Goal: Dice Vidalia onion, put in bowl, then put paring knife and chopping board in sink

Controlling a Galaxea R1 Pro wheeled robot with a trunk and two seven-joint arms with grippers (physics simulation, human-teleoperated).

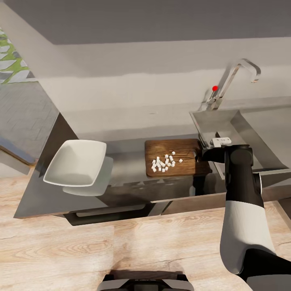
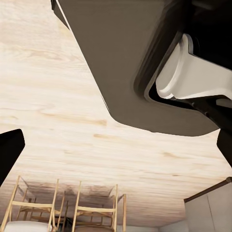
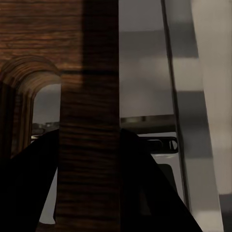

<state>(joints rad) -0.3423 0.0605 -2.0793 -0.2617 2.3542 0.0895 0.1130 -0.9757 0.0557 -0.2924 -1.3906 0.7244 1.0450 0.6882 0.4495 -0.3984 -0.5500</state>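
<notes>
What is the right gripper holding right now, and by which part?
The right gripper grips the chopping board at its handle end, its fingers on either side of the wooden strip beside the handle slot. The diced onion lies on the board.

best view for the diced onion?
Head view: the diced onion lies as white cubes on the chopping board. The right wrist view gives close wood grain, the left wrist view gives floor and chairs.

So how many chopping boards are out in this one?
1. The chopping board lies on the countertop beside the sink, carrying the diced onion; the right gripper grips its sink-side end.
</notes>
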